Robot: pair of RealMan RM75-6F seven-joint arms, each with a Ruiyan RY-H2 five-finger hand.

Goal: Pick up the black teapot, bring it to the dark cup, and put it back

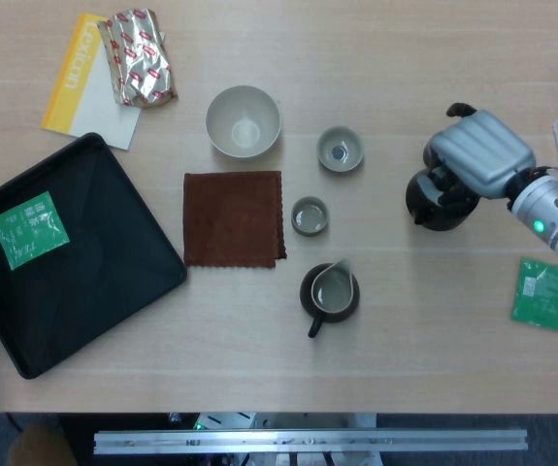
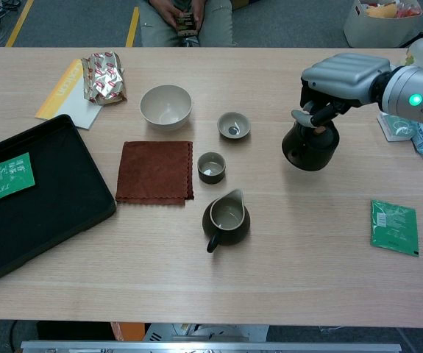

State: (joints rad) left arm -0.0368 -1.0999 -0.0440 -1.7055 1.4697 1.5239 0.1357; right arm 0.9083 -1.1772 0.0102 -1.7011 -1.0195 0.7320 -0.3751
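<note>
Nearest the camera there's the dark pitcher (image 2: pixel 226 215) and the small cup (image 2: pixel 211 167), both well off to the side of the fingers and not in play. Further back, the right hand (image 2: pixel 338 79) has its fingers (image 2: pixel 313 115) curled down and clamped on the top of the black teapot (image 2: pixel 310 145). In the chest view the pot looks to be carried clear of the table, though I can't say that for sure. The left hand isn't in either view.

The dark cup (image 1: pixel 458 110) is only a sliver in the head view, poking out just past the knuckles on the far side — the chest view hides it behind the hand.

For doing this step well, I'd say: keep the pot level, since the hold is all at the top and the body hangs under the fingers, so it'll want to swing. Bring it in slowly — the cup is mostly hidden under the hand, so the risk is clipping it with the pot's belly. Stop just beside it, not over the rim.
</note>
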